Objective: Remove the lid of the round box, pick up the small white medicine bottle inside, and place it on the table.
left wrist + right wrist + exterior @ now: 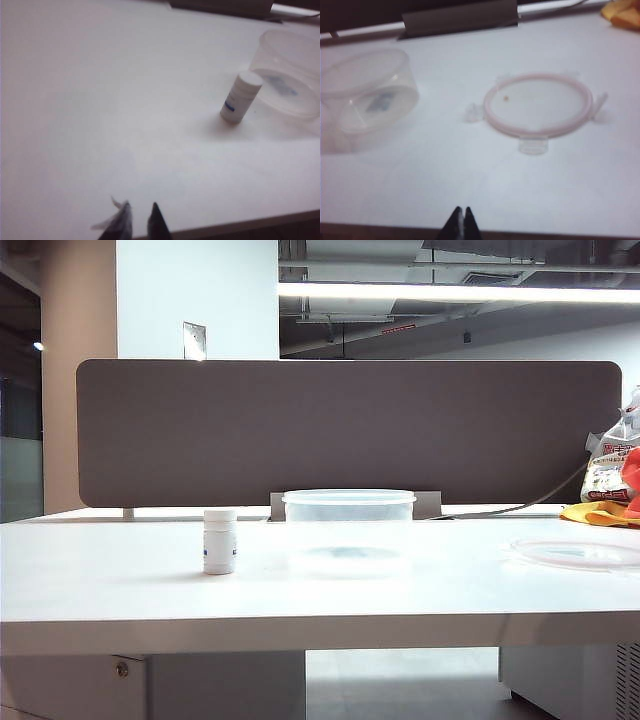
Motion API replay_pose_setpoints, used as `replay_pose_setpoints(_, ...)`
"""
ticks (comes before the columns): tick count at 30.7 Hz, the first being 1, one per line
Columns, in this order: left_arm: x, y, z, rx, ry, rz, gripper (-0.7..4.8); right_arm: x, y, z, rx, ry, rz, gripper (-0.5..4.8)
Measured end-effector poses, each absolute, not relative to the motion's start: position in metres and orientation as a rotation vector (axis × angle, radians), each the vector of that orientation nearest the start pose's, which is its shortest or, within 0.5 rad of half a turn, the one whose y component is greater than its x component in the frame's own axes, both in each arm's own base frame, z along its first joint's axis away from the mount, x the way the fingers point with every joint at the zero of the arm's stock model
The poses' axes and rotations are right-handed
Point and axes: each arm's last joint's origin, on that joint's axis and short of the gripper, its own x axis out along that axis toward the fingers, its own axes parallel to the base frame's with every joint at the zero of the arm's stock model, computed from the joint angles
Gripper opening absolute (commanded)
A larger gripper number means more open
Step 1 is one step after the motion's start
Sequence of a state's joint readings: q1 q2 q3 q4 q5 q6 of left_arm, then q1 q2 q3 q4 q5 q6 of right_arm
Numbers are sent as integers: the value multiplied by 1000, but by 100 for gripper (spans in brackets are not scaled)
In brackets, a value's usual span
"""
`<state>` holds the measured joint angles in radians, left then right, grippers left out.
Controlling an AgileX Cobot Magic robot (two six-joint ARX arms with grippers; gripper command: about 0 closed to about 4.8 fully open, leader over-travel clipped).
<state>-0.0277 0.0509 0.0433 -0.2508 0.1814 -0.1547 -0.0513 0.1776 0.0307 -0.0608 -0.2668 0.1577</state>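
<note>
Three task items were accounted for on the large white flat-topped table (120,590), all apart from one another. The small white cylindrical plastic medicine bottle (220,541) stood upright on the table, just left of the shallow round clear plastic box (348,530), not touching it. The box stood open and appeared empty. The flat round translucent plastic lid (538,105), tabbed at its rim, lay flat on the table well to the right of the box. The left gripper (140,220) hung over the near edge of the table, well apart from the bottle, with its jaws narrowly parted and nothing between them. The right gripper (463,220) hung at the near edge in front of the lid, jaws pressed together and empty. Neither arm showed in the exterior view. In my judgement the task had yet to be done. The bottle looked light, rigid and smooth-sided, hence liable to tip; it would best be taken across its body below the cap. The lid looked thin and somewhat flexible, best lifted by a tab.
</note>
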Motion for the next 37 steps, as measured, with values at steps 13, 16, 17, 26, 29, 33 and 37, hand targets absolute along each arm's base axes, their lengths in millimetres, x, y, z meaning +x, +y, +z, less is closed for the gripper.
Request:
replay_pose_setpoints(13, 93, -8, 152, -100, 238, -197, 58, 101, 2, 143, 178, 266, 179, -5)
replay_pose_setpoints(16, 93, -8, 152, -103, 239, -218, 57, 101, 2, 144, 178, 264, 180, -5)
replay_pose_setpoints(17, 93, -9, 153, -104, 239, -229, 58, 101, 2, 144, 178, 262, 180, -5)
replay_pose_setpoints(26, 93, -8, 153, -103, 239, -221, 58, 101, 2, 144, 178, 262, 179, -5)
replay_pose_setpoints(29, 93, -8, 152, -103, 239, -219, 58, 101, 2, 144, 178, 262, 179, -5)
replay_pose_setpoints(33, 93, -8, 152, -103, 239, -219, 58, 101, 2, 144, 178, 262, 179, -5)
replay_pose_setpoints(37, 92, -8, 154, -101, 216, -218, 58, 95, 2, 153, 160, 148, 184, -5)
